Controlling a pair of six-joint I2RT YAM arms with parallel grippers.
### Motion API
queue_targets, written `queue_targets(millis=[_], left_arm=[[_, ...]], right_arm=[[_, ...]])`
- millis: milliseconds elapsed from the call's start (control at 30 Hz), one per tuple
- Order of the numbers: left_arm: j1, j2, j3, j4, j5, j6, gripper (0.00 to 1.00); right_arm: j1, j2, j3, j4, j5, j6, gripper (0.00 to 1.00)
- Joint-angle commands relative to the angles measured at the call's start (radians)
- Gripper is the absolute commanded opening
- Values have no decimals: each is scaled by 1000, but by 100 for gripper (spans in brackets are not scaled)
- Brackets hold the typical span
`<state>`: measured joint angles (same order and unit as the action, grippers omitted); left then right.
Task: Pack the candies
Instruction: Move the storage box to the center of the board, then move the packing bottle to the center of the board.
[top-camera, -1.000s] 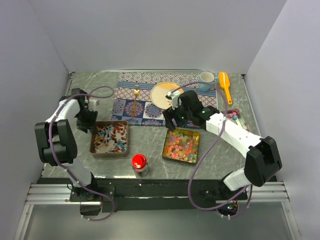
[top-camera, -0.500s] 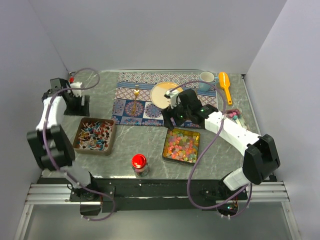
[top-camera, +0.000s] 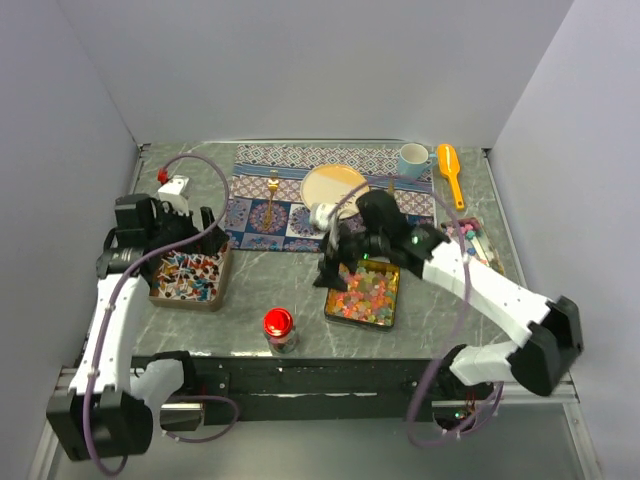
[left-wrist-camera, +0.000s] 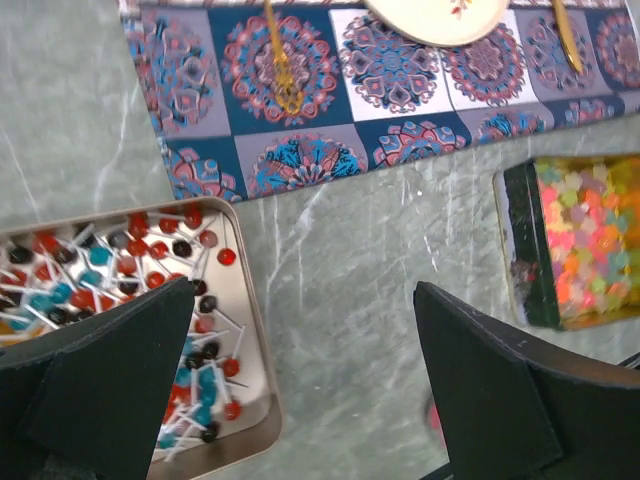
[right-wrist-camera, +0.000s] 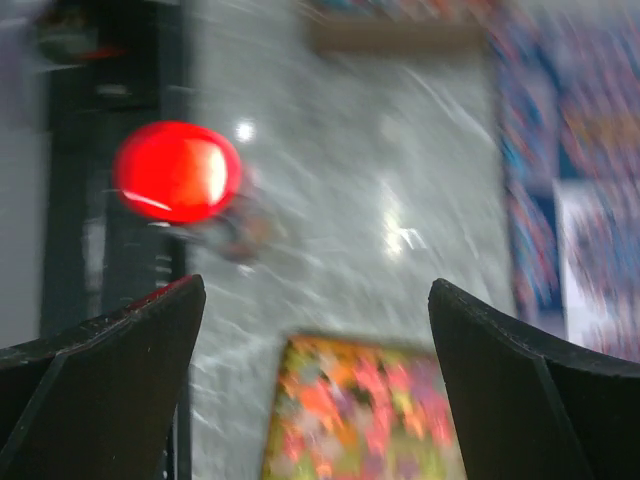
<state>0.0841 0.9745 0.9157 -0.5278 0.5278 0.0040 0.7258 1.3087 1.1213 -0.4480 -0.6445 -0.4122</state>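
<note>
Candies (top-camera: 365, 292) in mixed pink, orange, yellow and green fill an open square tin (top-camera: 360, 320) on the desk (top-camera: 290, 270), right of centre. Nearer me, at the front edge and left of that tin, stands a jar (top-camera: 279, 328) with a red lid. My right gripper (right-wrist-camera: 318, 290) is over the tin's left side, fingers spread wide with nothing between them; its wrist view is blurred, but it is well clear of the rim. Level with it on the left is a second tin (top-camera: 190, 300) holding lollipops (left-wrist-camera: 150, 250). My left gripper (left-wrist-camera: 300, 300) is above that tin's right edge, also spread and holding nothing, with bare desk showing between the fingers. Further back lies a patterned placemat (top-camera: 300, 215); on it are a cream plate (top-camera: 333, 185) and a gold fork (top-camera: 272, 195). At the far right are a pale mug (top-camera: 412, 160) and, just beside it, an orange scoop (top-camera: 450, 172).
</note>
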Motion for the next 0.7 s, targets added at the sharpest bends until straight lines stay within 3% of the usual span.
queue_targets(millis=[0,133,233,667], left_arm=[[5,9,31,146,-51,-180,98],[8,23,77,183,-77,-271,99],[17,-13,86,186,-80,-291,99],[75,-169,71,117,-80,-271,99]], right_arm=[[205,-78,-125,138,-78,-125,100],[276,-7,-205,353,2,149,100],[303,27,-268,517,64,263,100],[376,175,-287,704,104,411,100]])
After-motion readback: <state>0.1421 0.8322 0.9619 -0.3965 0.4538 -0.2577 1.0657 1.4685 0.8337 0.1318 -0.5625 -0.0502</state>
